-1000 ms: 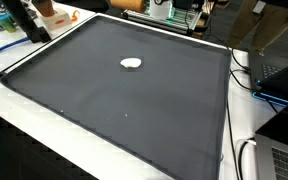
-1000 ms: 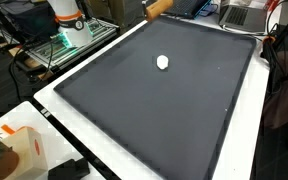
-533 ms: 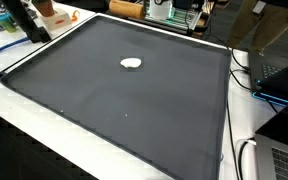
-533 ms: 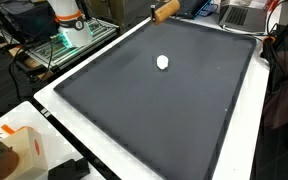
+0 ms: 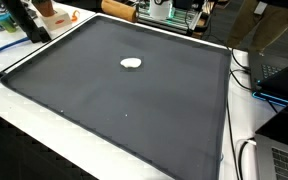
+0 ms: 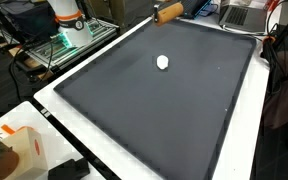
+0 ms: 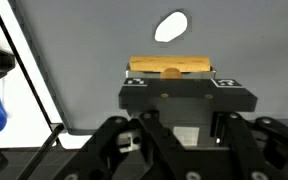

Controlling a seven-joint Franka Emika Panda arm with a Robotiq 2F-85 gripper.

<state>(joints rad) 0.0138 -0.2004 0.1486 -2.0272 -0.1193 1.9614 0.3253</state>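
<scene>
- Gripper [image 7: 176,76]: fingers closed in on a wooden roller [image 7: 171,67], one pad on each side. The gap is no wider than the roller, and nothing else is in its grasp.
- Roller position: in both exterior views it sits at the far edge of the dark mat [image 5: 134,110], apparently off the surface ( [image 5: 119,8], [image 6: 168,12]). I cannot tell how high.
- Nearest neighbour: a small white piece [image 7: 171,26] lies on the mat ahead of the roller, well apart from it and not touching. It also shows near the mat's middle [image 6: 163,62].
- Handling, judged: bare wood, so rigid, light and not fragile. The faces look smooth, so it could twist under a loose pinch.
- Hold point, judged: a grip across the long axis near the middle, with the pads flat on opposite faces, should keep it level.
- Surround: the mat lies on a white table [image 5: 44,120].
</scene>
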